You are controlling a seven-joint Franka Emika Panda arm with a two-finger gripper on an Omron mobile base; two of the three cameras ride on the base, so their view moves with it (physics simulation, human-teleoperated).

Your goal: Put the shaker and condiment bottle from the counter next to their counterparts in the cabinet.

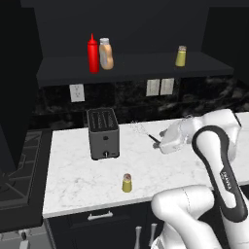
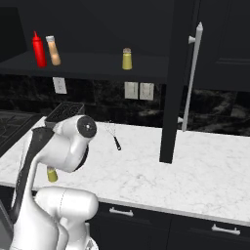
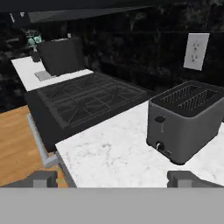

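1. The surface [image 1: 78,170] is white stone with grey veins; the cabinet [image 1: 136,68] above it is matt and near black, with one long open shelf.
2. One boxy grey metal toaster [image 1: 102,133] with two slots stands on the surface, and one thin wire whisk [image 1: 146,133] lies behind it to the right.
3. I count two small olive-yellow shakers: one shaker [image 1: 127,183] upright on the surface near its front edge, and its twin [image 1: 181,56] on the shelf, well to the right.
4. One squat orange-tan bottle [image 1: 106,54] with a pale cap stands on the shelf, touching or just beside one tall red squeeze bottle [image 1: 93,54].
5. My end effector [image 3: 116,178] is spread wide and holds nothing; its fingertips [image 3: 183,178] point at the toaster and a black stove [image 3: 87,98] beyond.
6. I cannot see the shaker on the surface from my hand view.
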